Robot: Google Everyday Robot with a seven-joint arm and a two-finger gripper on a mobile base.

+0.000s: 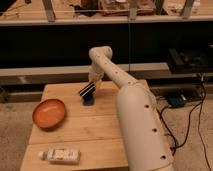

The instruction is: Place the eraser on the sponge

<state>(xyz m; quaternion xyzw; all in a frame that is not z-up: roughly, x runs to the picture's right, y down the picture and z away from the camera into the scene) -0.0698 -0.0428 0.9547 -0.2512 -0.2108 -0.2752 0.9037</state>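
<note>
My gripper [87,90] hangs low over the back middle of the wooden table [100,132], at the end of the white arm [112,70]. The dark eraser at its tip is tilted and sits just above a small blue block, the sponge [89,101], which lies on the table. I can pick out the eraser as a separate thing at the gripper's tip.
An orange bowl [49,113] stands at the table's left. A white oblong object with a label [60,155] lies near the front left edge. My white arm's thick lower part [142,130] covers the table's right side. Cables and a dark box [176,100] lie on the floor at right.
</note>
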